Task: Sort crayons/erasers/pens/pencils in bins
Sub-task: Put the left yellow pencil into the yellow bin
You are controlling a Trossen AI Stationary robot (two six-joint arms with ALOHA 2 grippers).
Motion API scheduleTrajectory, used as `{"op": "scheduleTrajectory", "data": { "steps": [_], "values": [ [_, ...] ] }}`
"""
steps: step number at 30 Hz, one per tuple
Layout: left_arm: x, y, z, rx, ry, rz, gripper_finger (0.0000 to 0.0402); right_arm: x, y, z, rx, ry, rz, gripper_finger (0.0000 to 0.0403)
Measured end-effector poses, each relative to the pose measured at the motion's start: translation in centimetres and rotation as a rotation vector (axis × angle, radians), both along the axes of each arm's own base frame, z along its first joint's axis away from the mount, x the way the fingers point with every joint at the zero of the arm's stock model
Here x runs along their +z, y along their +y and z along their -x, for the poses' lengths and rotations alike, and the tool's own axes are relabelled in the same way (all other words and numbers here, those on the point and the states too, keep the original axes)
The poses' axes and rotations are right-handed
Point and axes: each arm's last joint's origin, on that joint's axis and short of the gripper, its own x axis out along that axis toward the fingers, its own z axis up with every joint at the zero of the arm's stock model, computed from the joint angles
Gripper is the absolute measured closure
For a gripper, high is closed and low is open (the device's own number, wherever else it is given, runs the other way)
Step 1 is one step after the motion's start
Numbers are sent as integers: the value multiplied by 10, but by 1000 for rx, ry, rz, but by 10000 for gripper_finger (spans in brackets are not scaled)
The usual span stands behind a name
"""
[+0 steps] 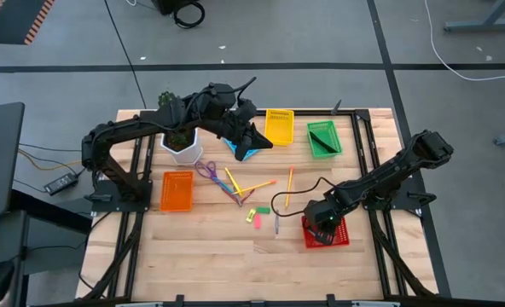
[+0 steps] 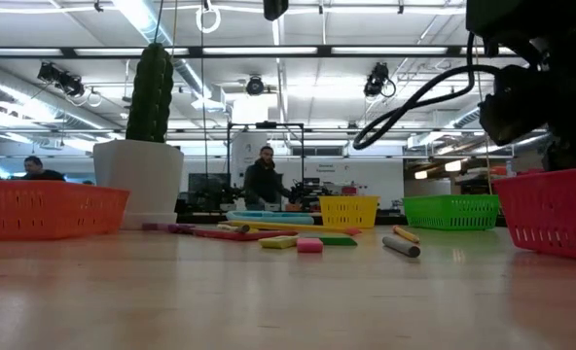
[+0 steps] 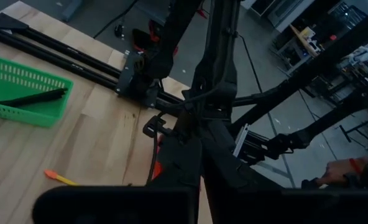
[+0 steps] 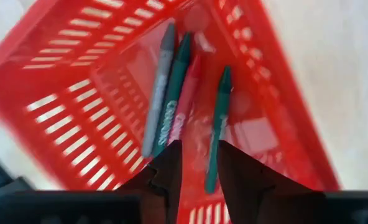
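the right arm reaches in from the desk's right edge, elbow bent, its wrist tipped steeply down over the front right part of the desk. the right gripper [image 4: 197, 163] points downward, its two dark fingers [image 4: 166, 169] standing slightly apart with a narrow gap between them, nothing held between them. the left arm stretches from the left side across the back of the desk, and the left gripper [image 1: 259, 141] sits closed, raised above the surface near the rear middle.
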Motion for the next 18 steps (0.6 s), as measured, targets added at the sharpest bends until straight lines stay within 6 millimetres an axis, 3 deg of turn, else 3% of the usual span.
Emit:
{"op": "scheduleTrajectory", "data": {
  "steps": [5, 11, 18],
  "values": [
    [0, 0, 0, -1, 0, 0, 381, 20, 3, -6, -26, 39, -7, 296],
    [0, 0, 0, -1, -1, -1, 394, 60, 0, -27, -11, -63, 60, 296],
    [7, -3, -1, -39, -64, -3, 381, 100, -33, -55, 163, -277, 216, 296]
  ]
}}
